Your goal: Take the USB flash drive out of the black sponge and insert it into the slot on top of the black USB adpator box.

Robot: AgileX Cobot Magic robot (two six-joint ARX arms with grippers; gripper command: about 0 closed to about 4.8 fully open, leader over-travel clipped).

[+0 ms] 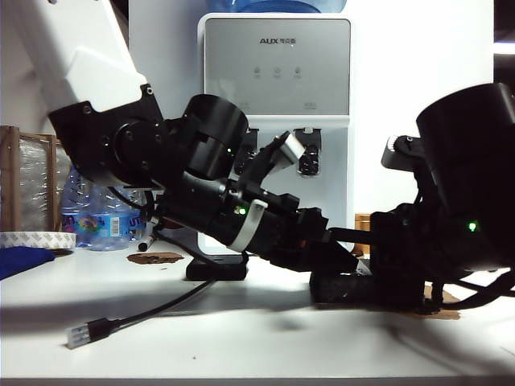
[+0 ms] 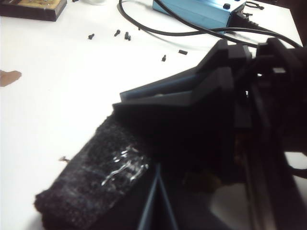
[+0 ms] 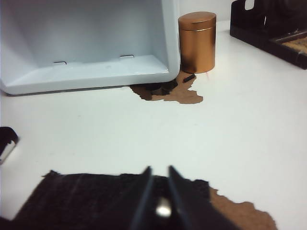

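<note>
The right gripper (image 3: 159,191), jaws narrowed onto the USB flash drive (image 3: 163,209), sits over the black sponge (image 3: 81,199). The left gripper (image 2: 158,191), at the sponge's nine o'clock, clamps it on the surface (image 3: 144,129).

One black sponge (image 3: 81,201), one USB flash drive (image 3: 163,209), one copper canister (image 3: 197,41), some water bottles (image 1: 98,215).
</note>
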